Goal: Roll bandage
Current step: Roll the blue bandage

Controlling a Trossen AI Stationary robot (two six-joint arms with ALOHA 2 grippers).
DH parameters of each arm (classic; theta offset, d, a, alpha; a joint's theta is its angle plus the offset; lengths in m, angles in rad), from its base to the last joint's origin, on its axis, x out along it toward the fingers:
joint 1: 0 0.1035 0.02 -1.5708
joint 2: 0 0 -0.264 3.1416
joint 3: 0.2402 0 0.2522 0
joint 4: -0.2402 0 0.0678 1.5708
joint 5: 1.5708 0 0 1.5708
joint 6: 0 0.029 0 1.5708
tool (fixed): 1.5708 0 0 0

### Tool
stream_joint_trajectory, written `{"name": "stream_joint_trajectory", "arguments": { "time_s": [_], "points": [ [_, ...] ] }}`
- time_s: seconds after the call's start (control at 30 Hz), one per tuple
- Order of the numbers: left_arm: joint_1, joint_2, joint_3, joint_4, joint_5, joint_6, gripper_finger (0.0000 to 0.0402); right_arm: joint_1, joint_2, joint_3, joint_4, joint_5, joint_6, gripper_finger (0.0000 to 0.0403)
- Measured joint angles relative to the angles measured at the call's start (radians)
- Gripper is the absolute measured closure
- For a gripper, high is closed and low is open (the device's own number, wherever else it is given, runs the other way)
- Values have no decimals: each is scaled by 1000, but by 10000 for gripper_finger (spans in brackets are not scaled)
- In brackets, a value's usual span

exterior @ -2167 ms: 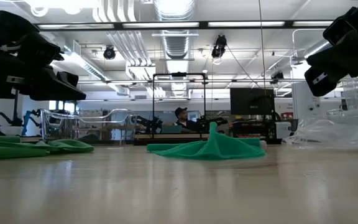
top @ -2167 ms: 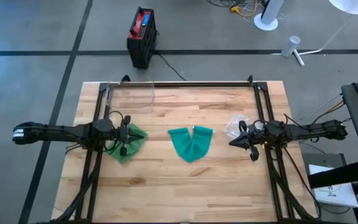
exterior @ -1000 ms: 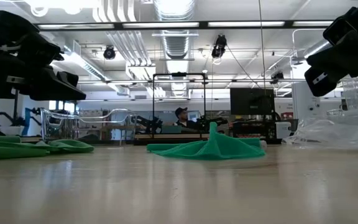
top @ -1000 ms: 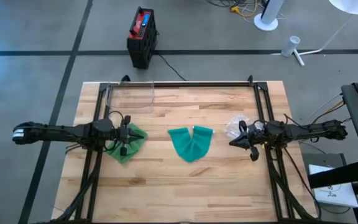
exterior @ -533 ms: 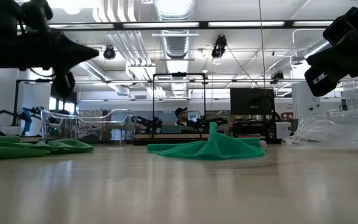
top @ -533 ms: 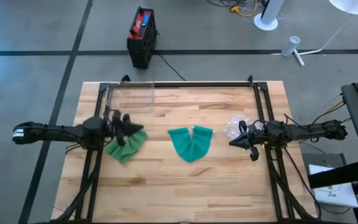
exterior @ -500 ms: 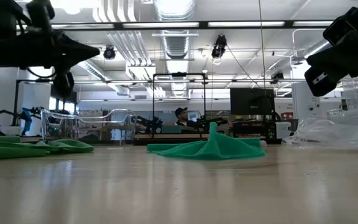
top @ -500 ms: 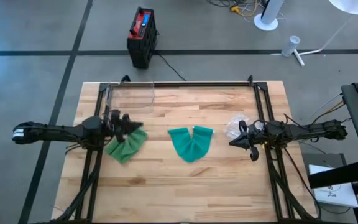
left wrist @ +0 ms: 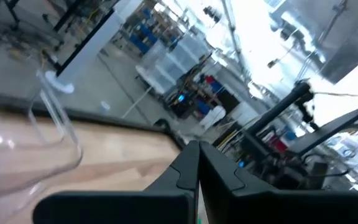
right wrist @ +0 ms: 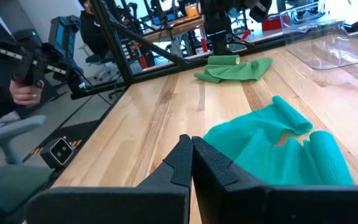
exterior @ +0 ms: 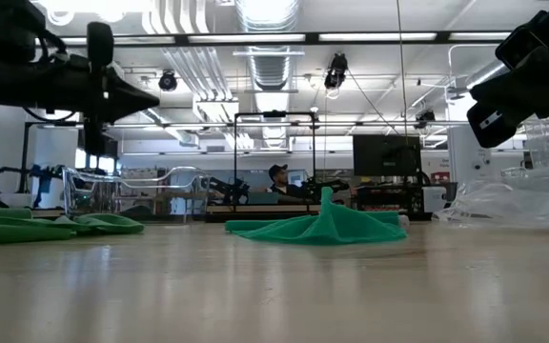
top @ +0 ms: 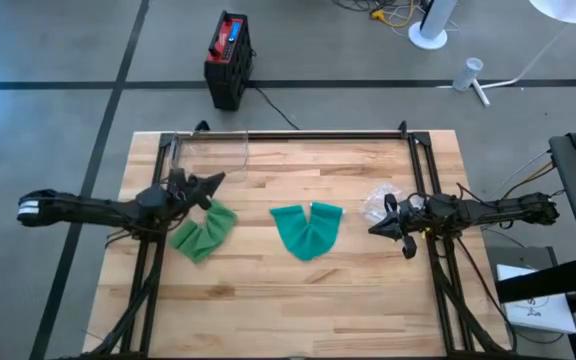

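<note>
Teal bandage (top: 308, 229) lies loose and crumpled near the middle of the wooden bench (top: 298, 310), both ends partly rolled; in the low view it shows as a low heap with a peak (exterior: 324, 225). A second, greener bandage (top: 204, 230) lies flat toward the bench's left side, well apart from the first. Left claw (top: 212, 181) hangs above the bench just beyond the green bandage, toward the far edge, clear of it, fingers clenched together on nothing; the left wrist view shows the two fingers (left wrist: 185, 171) pressed tip to tip. Near it at the far left corner stands a clear plastic container (top: 208, 155). Right claw (top: 376, 229) sits over the bench's right side, pointing toward the teal bandage but apart from it, also clenched and empty, fingers (right wrist: 182, 163) meeting at the tips. Crumpled clear plastic wrap (top: 376, 203) lies just beside the right claw. A black box (top: 228, 60) with a cable stands on the floor beyond the bench.
</note>
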Motion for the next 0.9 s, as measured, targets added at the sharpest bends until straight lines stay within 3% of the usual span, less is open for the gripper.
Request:
{"name": "stream_joint_trajectory", "arguments": {
  "time_s": [0.2,0.33,0.67,0.9],
  "points": [
    [-34,254,1,191,31,1,401,0,0,0,0,0,0,401],
    [-52,443,75,263,79,63,401,0,0,0,1,0,0,401],
    [-52,854,487,-173,320,414,401,0,0,0,0,0,0,401],
    [-21,1045,698,-208,379,582,394,0,0,0,0,0,0,401]
  ]
}}
